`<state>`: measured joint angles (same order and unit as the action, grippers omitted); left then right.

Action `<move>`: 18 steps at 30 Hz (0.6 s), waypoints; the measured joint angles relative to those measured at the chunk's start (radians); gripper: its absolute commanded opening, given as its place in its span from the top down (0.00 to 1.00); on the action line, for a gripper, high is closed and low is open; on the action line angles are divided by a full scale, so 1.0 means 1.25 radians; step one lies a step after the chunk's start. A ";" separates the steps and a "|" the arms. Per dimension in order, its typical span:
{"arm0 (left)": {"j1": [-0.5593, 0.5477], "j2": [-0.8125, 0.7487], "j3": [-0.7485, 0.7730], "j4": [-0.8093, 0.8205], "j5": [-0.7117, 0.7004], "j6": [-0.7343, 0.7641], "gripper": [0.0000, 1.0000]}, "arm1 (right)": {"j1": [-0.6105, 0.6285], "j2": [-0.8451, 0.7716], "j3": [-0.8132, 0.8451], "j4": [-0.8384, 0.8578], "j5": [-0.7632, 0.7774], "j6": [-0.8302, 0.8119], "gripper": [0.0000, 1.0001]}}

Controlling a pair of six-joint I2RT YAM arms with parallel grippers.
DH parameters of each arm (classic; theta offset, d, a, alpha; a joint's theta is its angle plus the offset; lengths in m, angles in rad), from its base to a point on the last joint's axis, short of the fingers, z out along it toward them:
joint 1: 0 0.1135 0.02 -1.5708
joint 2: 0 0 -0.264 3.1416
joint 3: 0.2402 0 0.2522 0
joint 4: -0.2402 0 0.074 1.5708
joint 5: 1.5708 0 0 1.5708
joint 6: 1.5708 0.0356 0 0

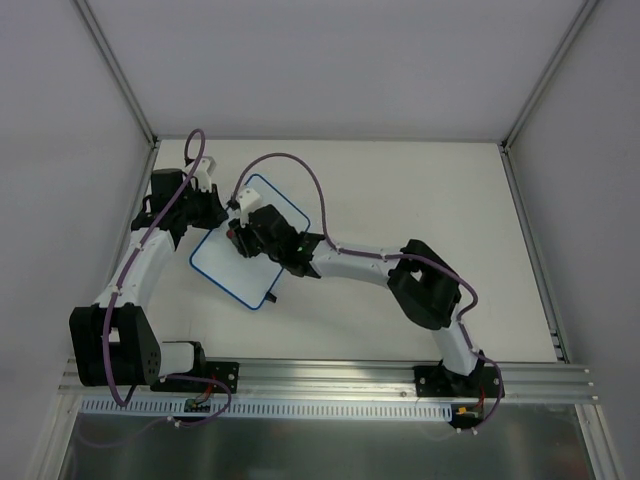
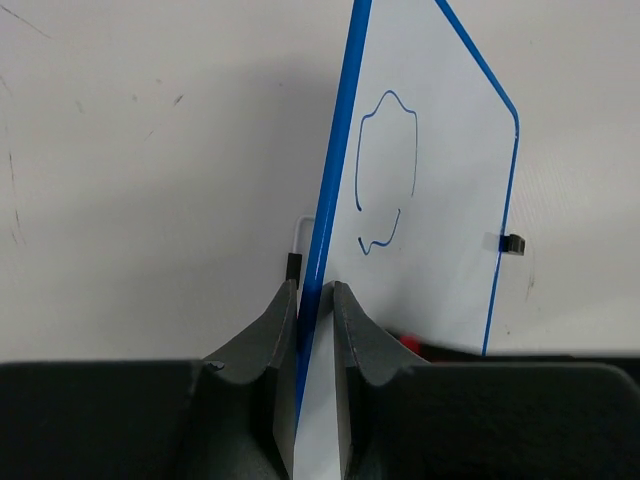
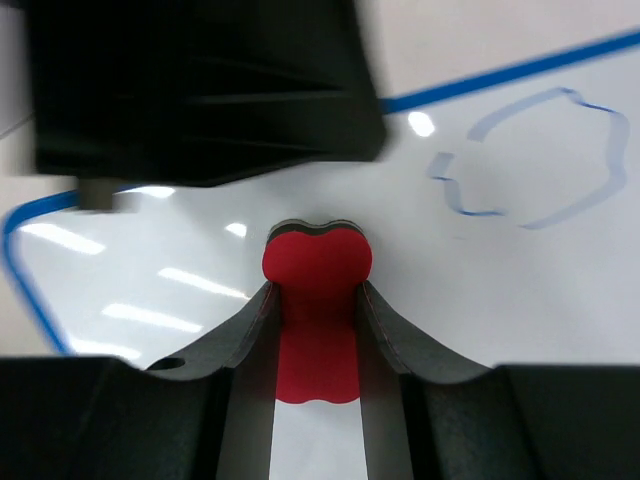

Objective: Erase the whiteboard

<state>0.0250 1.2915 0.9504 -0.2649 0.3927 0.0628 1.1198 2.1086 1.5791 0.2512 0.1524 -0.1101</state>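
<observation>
At left-centre of the table (image 1: 420,200), the left gripper (image 2: 313,292) pinches the rim of the whiteboard (image 1: 225,265) while the right gripper (image 3: 316,292), clamped on the red eraser (image 3: 317,258), hovers over its face, with the blue outline drawing (image 3: 530,150) ahead and rightward of the eraser.

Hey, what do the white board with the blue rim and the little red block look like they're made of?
The flat white board with thin blue rim: a smooth, glossy coated surface, since bright light glints reflect off it; the rim looks like plastic. The small red eraser block: matte with no shine and a thin dark layer along its top edge, probably foam or felt; the look cannot settle which.
</observation>
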 measured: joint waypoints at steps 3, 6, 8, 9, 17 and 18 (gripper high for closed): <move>0.000 0.000 0.000 0.000 0.001 0.000 1.00 | -0.050 -0.010 -0.020 -0.013 0.025 0.031 1.00; 0.000 -0.001 0.000 -0.002 0.003 0.001 1.00 | -0.096 -0.011 -0.027 -0.031 0.048 0.056 1.00; 0.000 -0.003 0.000 -0.006 0.009 0.001 1.00 | -0.119 -0.011 -0.029 -0.047 0.059 0.065 1.00; 0.000 -0.005 0.000 -0.008 0.015 0.001 1.00 | -0.131 -0.010 -0.030 -0.057 0.061 0.071 1.00; -0.013 -0.017 -0.003 -0.017 0.029 -0.001 1.00 | -0.182 0.011 -0.011 -0.114 0.050 0.096 1.00; -0.013 -0.018 -0.004 -0.017 0.029 -0.001 1.00 | -0.181 0.016 0.000 -0.122 0.048 0.094 1.00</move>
<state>0.0093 1.2686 0.9455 -0.2867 0.4294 0.0612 0.8932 2.1292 1.5787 0.0990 0.2119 0.0071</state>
